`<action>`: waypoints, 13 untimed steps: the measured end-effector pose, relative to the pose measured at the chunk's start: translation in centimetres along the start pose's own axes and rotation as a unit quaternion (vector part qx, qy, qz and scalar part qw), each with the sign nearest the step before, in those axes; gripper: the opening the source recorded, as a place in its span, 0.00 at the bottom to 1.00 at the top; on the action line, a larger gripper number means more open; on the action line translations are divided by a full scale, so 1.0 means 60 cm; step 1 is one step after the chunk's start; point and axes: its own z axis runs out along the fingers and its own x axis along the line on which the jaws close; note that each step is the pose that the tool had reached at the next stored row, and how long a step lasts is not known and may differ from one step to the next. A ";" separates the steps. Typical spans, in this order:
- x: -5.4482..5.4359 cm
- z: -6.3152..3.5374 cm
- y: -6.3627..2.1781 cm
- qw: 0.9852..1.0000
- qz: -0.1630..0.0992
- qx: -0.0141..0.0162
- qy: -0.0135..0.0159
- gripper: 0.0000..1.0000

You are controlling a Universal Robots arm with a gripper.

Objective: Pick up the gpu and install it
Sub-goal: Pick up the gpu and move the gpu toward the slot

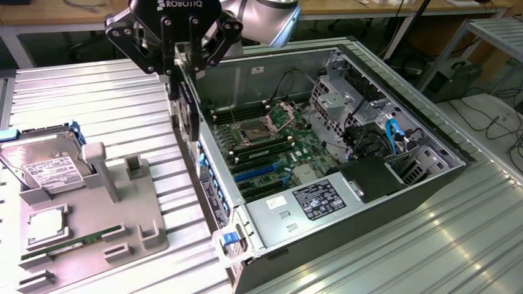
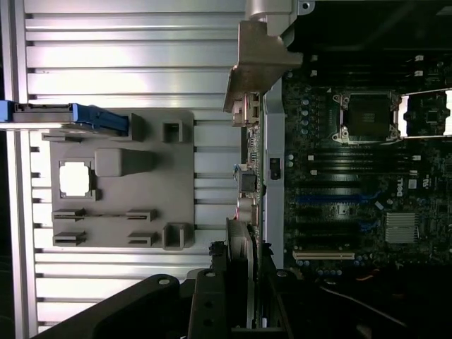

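My gripper (image 1: 181, 66) hangs above the open computer case (image 1: 384, 184), over its wall on the exterior view's left. It is shut on the gpu (image 1: 186, 113), a thin card seen edge-on that hangs straight down from the fingers. In the wrist view the gpu (image 2: 248, 187) runs away from the gripper (image 2: 241, 282), and its silver bracket (image 2: 258, 60) is at the far end. The card lies along the case wall, beside the motherboard (image 2: 367, 176) with its blue slots (image 2: 321, 201). The card's lower edge is above the board, not in a slot.
A grey fixture tray (image 1: 90, 236) lies on the ribbed metal table at the exterior view's left. It carries a hard drive (image 1: 41, 162), a CPU (image 1: 48, 226) and a RAM stick (image 1: 70, 245). Inside the case are the open CPU socket (image 1: 257, 128), cables and a labelled power supply (image 1: 319, 202).
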 end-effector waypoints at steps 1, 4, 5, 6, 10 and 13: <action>-0.002 0.000 0.000 1.000 0.000 0.000 0.000 0.27; -0.004 0.000 0.000 1.000 0.000 0.000 -0.001 0.27; -0.004 0.000 0.000 1.000 -0.001 0.000 -0.002 0.27; -0.004 0.001 0.000 1.000 -0.001 0.000 -0.006 0.27; -0.005 0.001 0.000 1.000 -0.002 0.000 -0.011 0.27; -0.005 0.002 0.000 1.000 -0.001 0.000 -0.013 0.27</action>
